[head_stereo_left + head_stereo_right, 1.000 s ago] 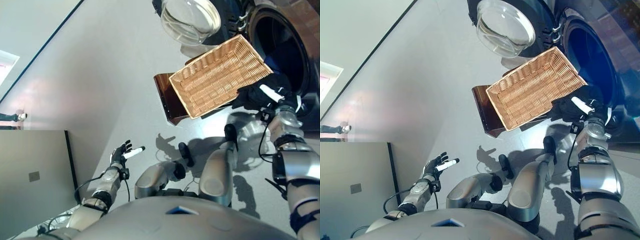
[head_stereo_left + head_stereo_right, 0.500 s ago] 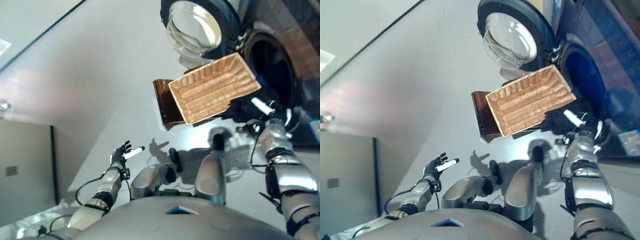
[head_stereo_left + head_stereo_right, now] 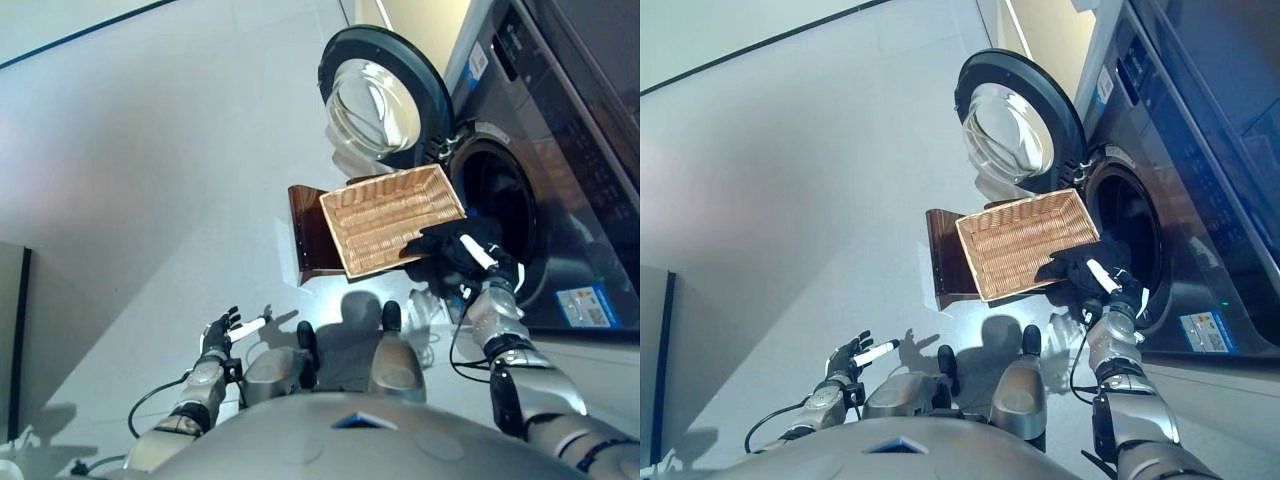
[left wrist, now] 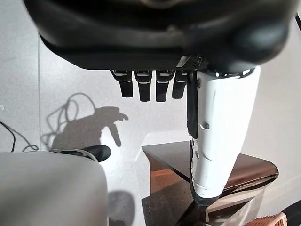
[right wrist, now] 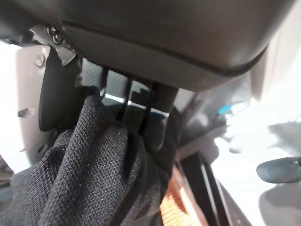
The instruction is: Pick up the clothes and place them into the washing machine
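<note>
My right hand (image 3: 472, 258) is shut on a dark knitted cloth (image 3: 440, 243), held in front of the washing machine's round opening (image 3: 500, 210), just off the wicker basket's near right corner. In the right wrist view the cloth (image 5: 89, 179) bunches under the curled fingers (image 5: 141, 113). The wicker basket (image 3: 395, 178) sits on a brown stool (image 3: 308, 230) and holds nothing that I can see. My left hand (image 3: 222, 330) hangs low at the left, open and holding nothing, its fingers (image 4: 148, 87) straight in the left wrist view.
The machine's round glass door (image 3: 385, 95) stands swung open to the left of the opening, above the basket. The dark machine front (image 3: 560, 130) fills the right side. Pale grey floor (image 3: 150, 180) spreads to the left of the stool.
The whole picture has shifted, so the camera moved and more of the machine's front shows. My right hand still holds the dark cloth by the basket's corner. The left hand stays as it was.
</note>
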Robot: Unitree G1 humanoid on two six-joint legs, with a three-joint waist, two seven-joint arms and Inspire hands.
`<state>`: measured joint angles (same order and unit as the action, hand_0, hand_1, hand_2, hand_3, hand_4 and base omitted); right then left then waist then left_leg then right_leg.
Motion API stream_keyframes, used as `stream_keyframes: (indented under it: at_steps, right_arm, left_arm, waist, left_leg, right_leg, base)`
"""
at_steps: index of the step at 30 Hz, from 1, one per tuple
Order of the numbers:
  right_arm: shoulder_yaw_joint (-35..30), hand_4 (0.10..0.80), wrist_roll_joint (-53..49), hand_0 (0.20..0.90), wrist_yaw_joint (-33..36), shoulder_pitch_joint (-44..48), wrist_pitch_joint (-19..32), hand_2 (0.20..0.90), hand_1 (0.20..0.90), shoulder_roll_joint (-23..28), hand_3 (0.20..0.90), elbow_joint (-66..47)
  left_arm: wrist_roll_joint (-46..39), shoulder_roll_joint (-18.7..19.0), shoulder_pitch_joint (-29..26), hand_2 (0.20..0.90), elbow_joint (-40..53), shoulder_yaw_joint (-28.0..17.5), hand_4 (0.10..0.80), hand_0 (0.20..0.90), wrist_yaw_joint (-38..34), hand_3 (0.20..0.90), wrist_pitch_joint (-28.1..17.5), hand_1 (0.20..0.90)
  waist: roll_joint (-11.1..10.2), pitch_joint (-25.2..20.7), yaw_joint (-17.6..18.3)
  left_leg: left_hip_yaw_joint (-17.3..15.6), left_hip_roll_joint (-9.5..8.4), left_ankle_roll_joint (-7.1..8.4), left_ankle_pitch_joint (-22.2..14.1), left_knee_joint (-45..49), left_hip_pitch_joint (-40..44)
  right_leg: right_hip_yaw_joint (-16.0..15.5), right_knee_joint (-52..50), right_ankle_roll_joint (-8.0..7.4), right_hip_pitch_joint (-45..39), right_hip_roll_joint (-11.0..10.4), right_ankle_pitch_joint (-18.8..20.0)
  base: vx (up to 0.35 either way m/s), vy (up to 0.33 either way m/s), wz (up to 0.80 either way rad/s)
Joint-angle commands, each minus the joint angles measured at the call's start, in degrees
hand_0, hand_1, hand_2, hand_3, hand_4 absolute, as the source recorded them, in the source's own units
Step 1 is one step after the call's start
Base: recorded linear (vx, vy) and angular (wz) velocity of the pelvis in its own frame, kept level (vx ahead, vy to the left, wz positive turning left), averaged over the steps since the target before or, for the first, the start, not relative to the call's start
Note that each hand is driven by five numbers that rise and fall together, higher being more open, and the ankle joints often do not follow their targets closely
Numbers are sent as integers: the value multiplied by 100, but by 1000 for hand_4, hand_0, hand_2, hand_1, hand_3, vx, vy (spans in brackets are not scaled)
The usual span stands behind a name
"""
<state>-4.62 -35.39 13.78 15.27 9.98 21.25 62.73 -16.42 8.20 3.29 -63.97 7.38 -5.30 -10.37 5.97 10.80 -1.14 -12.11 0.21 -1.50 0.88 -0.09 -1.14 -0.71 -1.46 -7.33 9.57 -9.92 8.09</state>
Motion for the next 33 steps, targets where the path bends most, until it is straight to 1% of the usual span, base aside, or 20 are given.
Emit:
stream_keyframes:
  at_steps: [1,2,6,10,12,13,14,15,20,25,33]
  right_arm:
    - [-158,300,-235,200,-9,472,586,200,200,323,200,44]
    - [-157,300,-237,200,-13,475,588,200,200,325,200,50]
    - [-168,300,-187,200,-22,738,474,200,200,673,200,389]
    - [-81,300,-167,200,-70,1196,376,200,200,1090,200,569]
    - [-42,300,-141,200,-69,1327,357,200,200,1188,200,629]
    - [21,300,-115,200,-59,1551,323,200,200,1386,200,696]
    - [24,300,-117,200,-63,1559,324,200,200,1392,200,703]
    - [27,300,-144,200,-42,1721,317,200,200,1503,200,770]
    - [-41,300,-330,200,-49,1917,341,200,200,1601,200,838]
    - [72,300,-306,200,-56,2261,259,200,200,1786,200,1105]
    - [240,300,-331,200,-104,2731,235,200,200,2112,200,1021]
  left_arm:
    - [78,466,18,900,98,-18,800,900,-119,900,-232,900]
    - [77,466,17,900,99,-17,800,900,-119,900,-232,900]
    - [-15,519,61,900,238,34,800,900,-75,900,-260,900]
    - [-167,580,85,900,469,149,800,900,-9,900,-285,900]
    - [-210,587,81,900,559,190,800,900,12,900,-292,900]
    - [-294,626,79,900,718,256,800,900,51,900,-322,900]
    - [-295,623,78,900,720,256,800,900,52,900,-320,900]
    - [-346,635,41,900,745,293,800,900,79,900,-321,900]
    - [-424,635,29,900,865,367,800,900,93,900,-317,900]
    - [-491,676,15,900,946,428,800,900,112,900,-335,900]
    - [-596,758,73,900,1228,500,800,900,151,900,-363,900]
  waist:
    - [-219,-255,-175]
    - [-219,-255,-175]
    - [-213,-173,-210]
    - [-89,47,-227]
    - [-53,95,-234]
    - [-1,210,-250]
    - [2,209,-250]
    - [42,295,-267]
    - [98,397,-274]
    - [193,500,-337]
    - [318,684,-347]
  left_leg:
    - [224,167,465,216,212,-516]
    - [225,166,466,216,212,-517]
    - [251,170,470,215,231,-581]
    - [266,175,471,234,304,-746]
    - [266,176,472,236,337,-809]
    - [279,187,477,263,397,-933]
    - [279,188,478,262,402,-941]
    - [305,194,487,288,449,-1022]
    - [348,196,497,316,480,-1142]
    - [373,146,502,343,510,-1319]
    - [366,67,492,366,657,-1632]
  right_leg:
    - [-63,-461,-26,-56,-3,-550]
    - [-64,-463,-26,-55,-4,-551]
    - [-50,-559,-13,60,28,-599]
    - [29,-750,17,329,68,-634]
    - [52,-813,23,413,80,-648]
    - [73,-908,43,543,90,-660]
    - [74,-915,44,552,90,-662]
    - [57,-990,63,630,107,-684]
    - [38,-1096,84,745,115,-725]
    - [34,-1213,96,957,92,-736]
    - [124,-1453,131,1344,82,-731]
  base:
    - [18,-10,4]
    - [18,-16,-5]
    - [-17,-14,1]
    - [-68,-2,0]
    - [-76,-6,2]
    - [-87,-10,1]
    - [-98,-30,7]
    - [-50,-26,5]
    - [-23,-15,4]
    - [-20,-1,2]
    - [-47,10,4]
